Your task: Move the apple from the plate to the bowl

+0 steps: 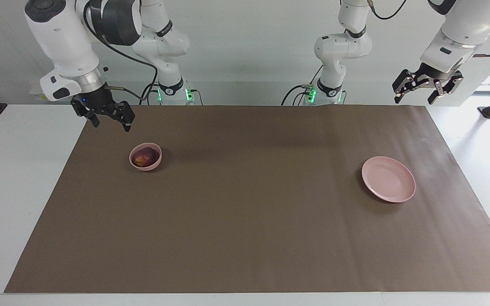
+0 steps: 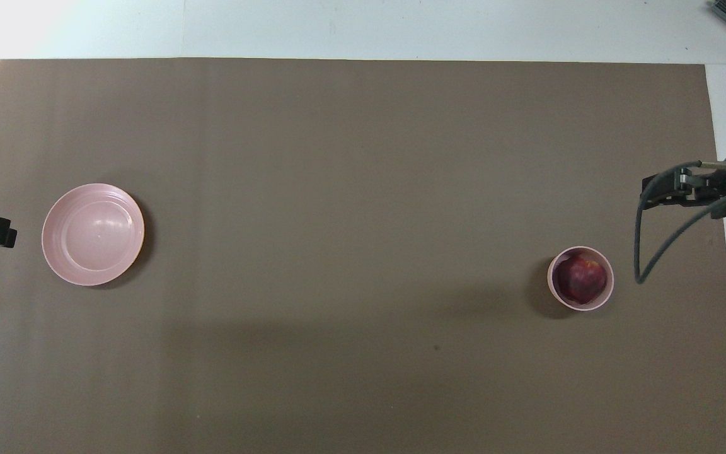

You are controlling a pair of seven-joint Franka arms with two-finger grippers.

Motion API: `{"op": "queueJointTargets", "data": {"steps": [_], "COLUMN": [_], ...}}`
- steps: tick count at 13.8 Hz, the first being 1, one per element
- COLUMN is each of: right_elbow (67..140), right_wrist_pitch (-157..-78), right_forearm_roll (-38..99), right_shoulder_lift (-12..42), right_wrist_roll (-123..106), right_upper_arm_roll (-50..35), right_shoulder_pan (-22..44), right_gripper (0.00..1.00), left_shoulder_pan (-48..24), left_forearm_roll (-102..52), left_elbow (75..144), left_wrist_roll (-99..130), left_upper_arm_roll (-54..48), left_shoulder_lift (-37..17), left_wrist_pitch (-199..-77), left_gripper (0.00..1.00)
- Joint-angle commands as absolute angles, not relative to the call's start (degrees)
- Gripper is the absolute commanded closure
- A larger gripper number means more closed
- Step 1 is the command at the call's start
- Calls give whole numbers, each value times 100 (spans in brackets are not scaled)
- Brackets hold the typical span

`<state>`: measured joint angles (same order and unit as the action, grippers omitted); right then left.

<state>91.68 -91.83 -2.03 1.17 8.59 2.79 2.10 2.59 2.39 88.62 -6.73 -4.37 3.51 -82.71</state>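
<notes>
Table: the brown paper mat (image 1: 245, 221) is lying flat.
Plate: the wide shallow pink plate (image 1: 388, 179) is sitting bare.
Bowl: the small deep pink bowl (image 1: 145, 157) is holding the small round dark red apple (image 1: 143, 158).
Right gripper (image 1: 108, 118): hanging open and holding nothing, above the mat near the bowl.
Left gripper (image 1: 424, 90): waiting open and holding nothing, up by the mat's corner.
Risk: a low swing might be knocking the bowl over.

1. A brown paper sheet (image 1: 245, 204) covers most of the white table (image 1: 11, 178).
2. A plain white wall (image 1: 245, 51) rises at the far edge.
3. Bright light falls at the right.
</notes>
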Motion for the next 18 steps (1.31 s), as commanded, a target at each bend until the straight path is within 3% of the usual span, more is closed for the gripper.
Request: {"op": "queueJointTargets", "data": {"steps": [1, 18], "right_elbow": [8738, 8701], "right_wrist_pitch": [-8625, -8640], "right_forearm_roll": [-105, -79], "right_shoulder_lift": [185, 79], "right_wrist_roll": [800, 721], "right_upper_arm_roll": [211, 202], "right_shoulder_pan": [193, 211], "right_gripper": [0, 0], "left_shoulder_pan": [264, 272], "left_forearm_roll": [202, 202], "left_elbow": [8868, 8868], "left_wrist_roll": [-677, -677], "left_upper_arm_roll": [-422, -422], "left_shoulder_lift": [404, 404], "left_wrist_pitch": [-8200, -8191], "left_gripper": [0, 0]}}
